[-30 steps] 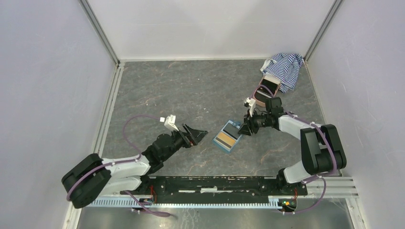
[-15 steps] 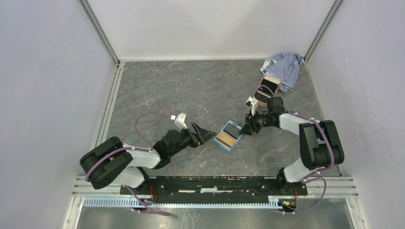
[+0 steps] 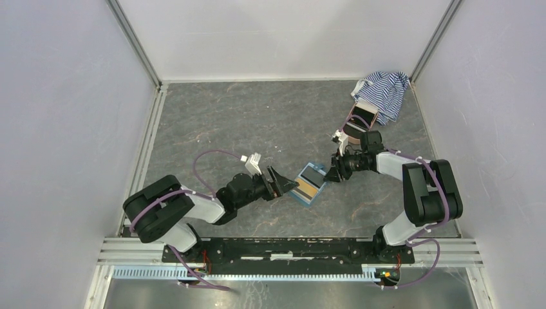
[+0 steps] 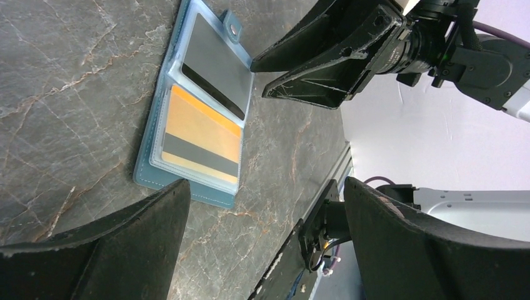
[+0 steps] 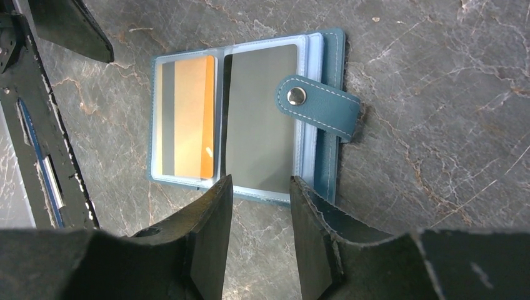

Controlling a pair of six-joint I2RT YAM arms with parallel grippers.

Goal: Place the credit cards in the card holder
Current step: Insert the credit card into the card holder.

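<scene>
The teal card holder [image 5: 330, 164] lies open and flat on the table, its snap tab [image 5: 320, 106] folded over the right page. A dark grey credit card [image 5: 259, 119] sits in the right sleeve and a tan-gold one with a dark stripe [image 5: 187, 125] in the left sleeve. My right gripper [image 5: 260, 182] hovers at the holder's right edge, open, with that edge showing between its fingers. From the other side comes my left gripper [image 4: 267, 183], wide open and empty, its tips just short of the holder [image 4: 187, 187]. From above, both grippers flank the holder [image 3: 301, 198].
A pink rectangular case [image 3: 358, 122] and a blue-white striped cloth [image 3: 384, 90] lie at the back right, behind my right arm. The black mounting rail [image 3: 290, 248] runs along the near edge. Walls enclose the table on three sides.
My left arm has stretched rightwards, bringing its open gripper close to the card holder. The right gripper has stayed at the holder's right side.
</scene>
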